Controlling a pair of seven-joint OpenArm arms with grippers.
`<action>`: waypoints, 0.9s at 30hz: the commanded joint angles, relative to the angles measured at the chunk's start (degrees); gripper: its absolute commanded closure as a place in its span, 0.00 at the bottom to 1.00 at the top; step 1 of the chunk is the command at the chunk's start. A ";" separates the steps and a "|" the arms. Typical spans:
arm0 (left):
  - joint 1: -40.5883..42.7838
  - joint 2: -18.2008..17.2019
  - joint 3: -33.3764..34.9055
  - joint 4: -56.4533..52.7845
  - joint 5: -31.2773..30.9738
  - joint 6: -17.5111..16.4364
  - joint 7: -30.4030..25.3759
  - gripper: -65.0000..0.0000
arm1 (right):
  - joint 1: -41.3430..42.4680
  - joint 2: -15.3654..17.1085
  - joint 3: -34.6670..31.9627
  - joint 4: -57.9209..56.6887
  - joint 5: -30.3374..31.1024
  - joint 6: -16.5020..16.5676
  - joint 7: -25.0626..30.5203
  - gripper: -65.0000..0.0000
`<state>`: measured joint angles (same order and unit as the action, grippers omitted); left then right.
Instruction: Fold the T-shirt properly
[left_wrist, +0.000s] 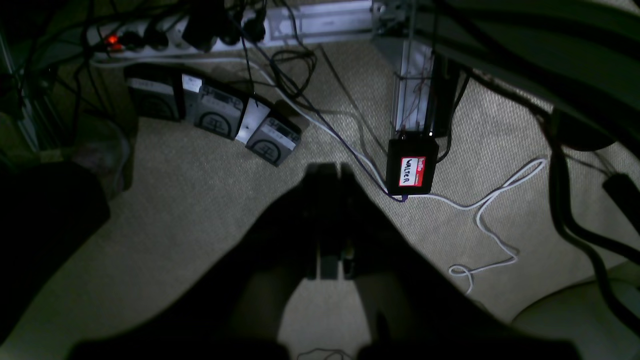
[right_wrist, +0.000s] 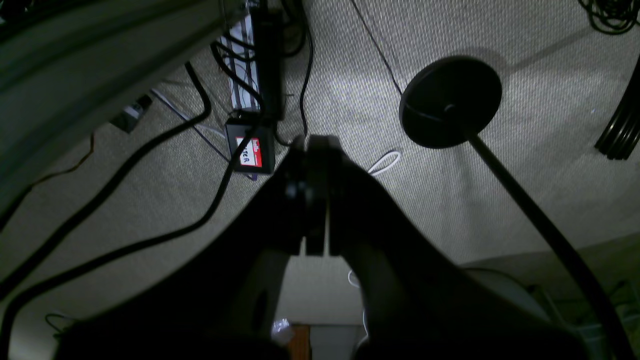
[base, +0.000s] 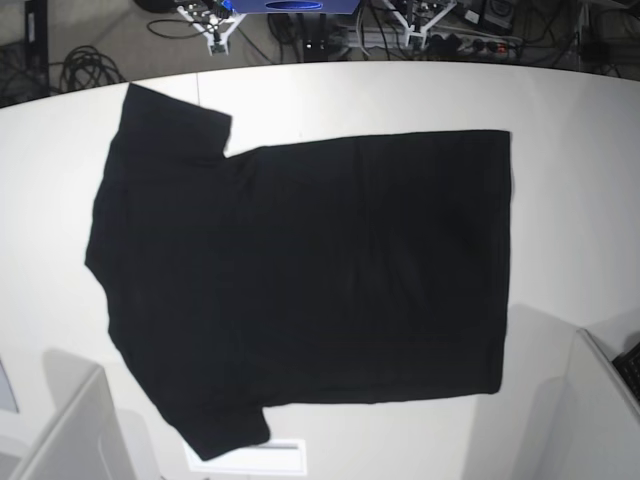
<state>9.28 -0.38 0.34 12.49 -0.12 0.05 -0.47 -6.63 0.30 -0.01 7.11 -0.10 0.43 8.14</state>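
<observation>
white table (base: 570, 130): black t-shirt (base: 300, 280) spread flat, unfolded.

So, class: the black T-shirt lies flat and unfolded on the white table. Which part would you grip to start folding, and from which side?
Probably grip the T-shirt at the two corners of its straight hem, coming in from the base view's right. That edge lies flat and fully exposed on the white table, while the sleeves sit at the opposite end. Each arm could pinch one corner and carry the hem toward the shoulders.
</observation>
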 joint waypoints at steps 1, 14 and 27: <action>0.88 -0.19 -0.03 0.39 -0.19 0.25 0.07 1.00 | -0.27 0.19 -0.21 0.05 -0.12 -0.38 0.17 1.00; 0.79 -0.10 0.23 0.39 -0.19 0.25 -0.01 1.00 | -0.18 0.19 -0.21 0.05 -0.12 -0.38 0.08 1.00; 0.44 -0.19 0.06 0.48 -0.10 0.25 -0.10 1.00 | -0.18 0.89 -0.30 0.05 -0.21 -0.38 0.08 1.00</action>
<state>9.30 -0.38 0.36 12.91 -0.10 0.05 -0.58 -6.57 0.62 -0.27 7.11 -0.14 0.43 7.97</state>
